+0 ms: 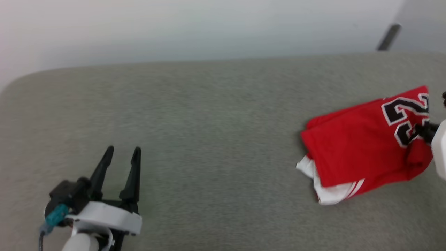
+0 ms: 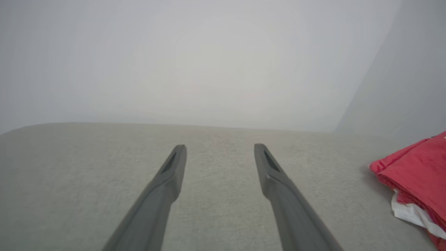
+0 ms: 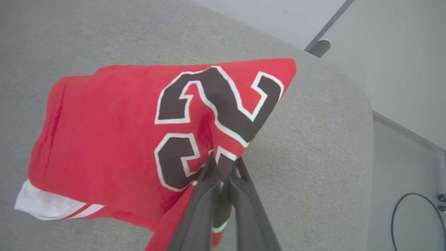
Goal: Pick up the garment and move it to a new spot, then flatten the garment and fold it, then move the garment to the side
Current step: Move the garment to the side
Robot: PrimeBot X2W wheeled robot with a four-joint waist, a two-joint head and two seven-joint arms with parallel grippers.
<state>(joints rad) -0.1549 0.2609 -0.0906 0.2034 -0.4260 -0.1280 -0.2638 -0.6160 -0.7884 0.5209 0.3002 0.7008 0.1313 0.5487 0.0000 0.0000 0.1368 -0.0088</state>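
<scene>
Last step judged: folded shirt (image 3: pixel 104 132) is carried aside.
Its edge is pinched by right gripper (image 3: pixel 224 167); left gripper (image 1: pixel 123 150) is spread; release needed.

On the surface (image 1: pixel 216 122), far right, close to its right edge: garment (image 1: pixel 362 146). At the garment's right side: right end effector (image 3: pixel 224 167), clamped on a lifted fold. Over the near-left part: left end effector (image 1: pixel 123 150), fingers apart, well away from the garment. Behind the far edge: wall (image 1: pixel 209 28). Beyond the right edge, lower down: floor (image 3: pixel 400 174).
</scene>
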